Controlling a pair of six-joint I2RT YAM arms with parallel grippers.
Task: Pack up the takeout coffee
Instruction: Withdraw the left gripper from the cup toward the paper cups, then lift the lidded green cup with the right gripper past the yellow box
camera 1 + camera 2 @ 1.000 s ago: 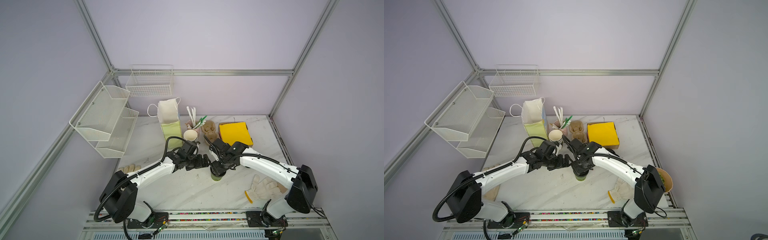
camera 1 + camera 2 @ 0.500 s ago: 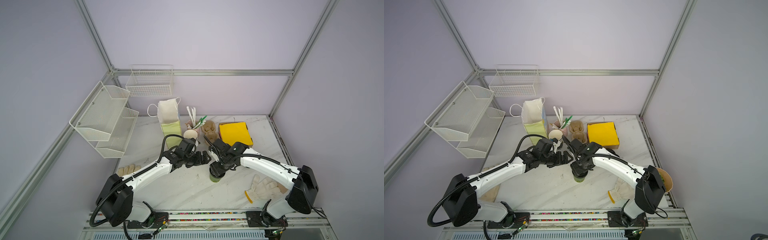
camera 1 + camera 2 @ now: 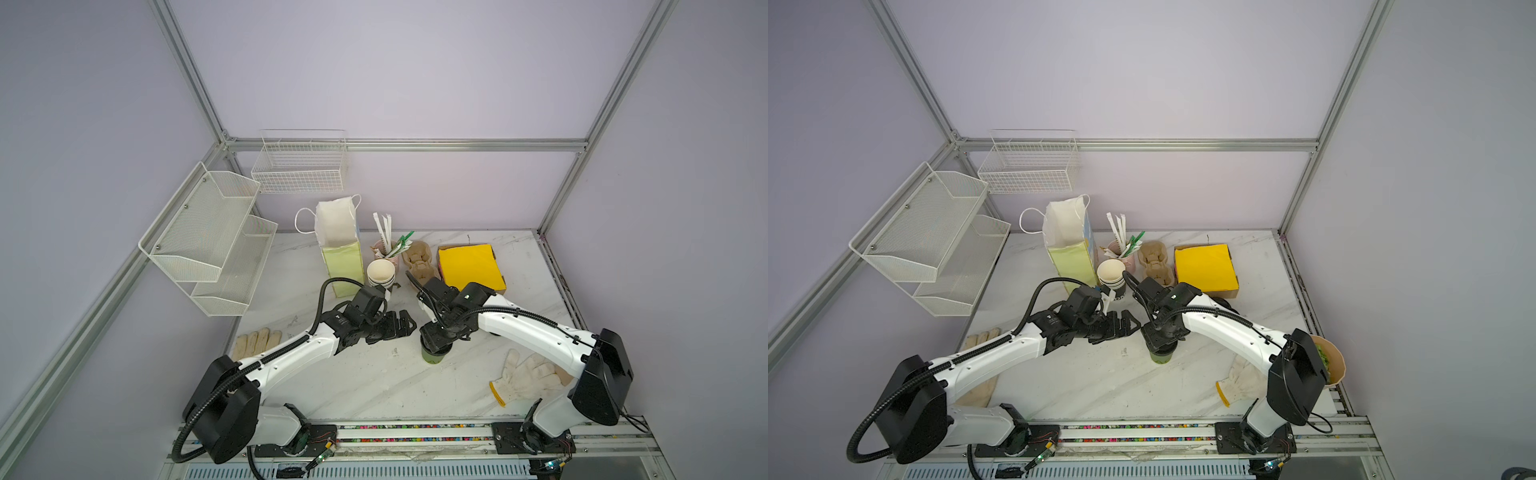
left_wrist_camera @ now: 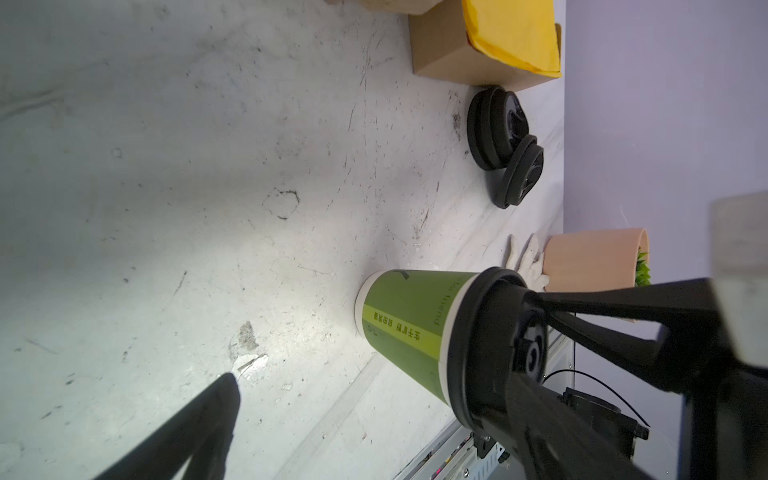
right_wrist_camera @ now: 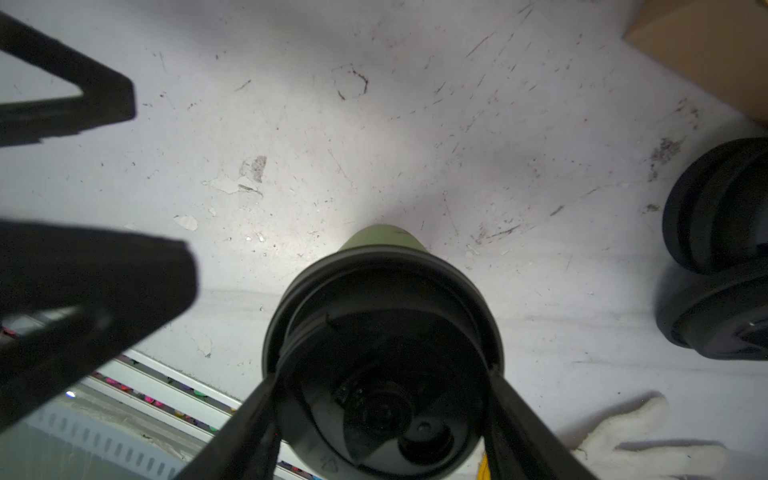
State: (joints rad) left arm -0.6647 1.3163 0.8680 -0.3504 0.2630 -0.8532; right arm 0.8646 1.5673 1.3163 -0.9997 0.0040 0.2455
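The takeout coffee, a dark green paper cup with a black lid, stands upright on the marble table at mid-front. My right gripper comes down from above, one finger pressed to each side of the lid. In the left wrist view the cup shows its green side and a lighter stripe. My left gripper hovers just left of the cup, open and empty; its fingers stay apart from the cup.
At the back stand an open paper bag, nested cups, a pinkish cup with straws, a pulp carrier and a yellow-topped box. Spare black lids lie near the box. Gloves lie at both sides.
My left arm has shifted slightly to the left, its gripper still open beside the cup. The right gripper and the cup have stayed in place.
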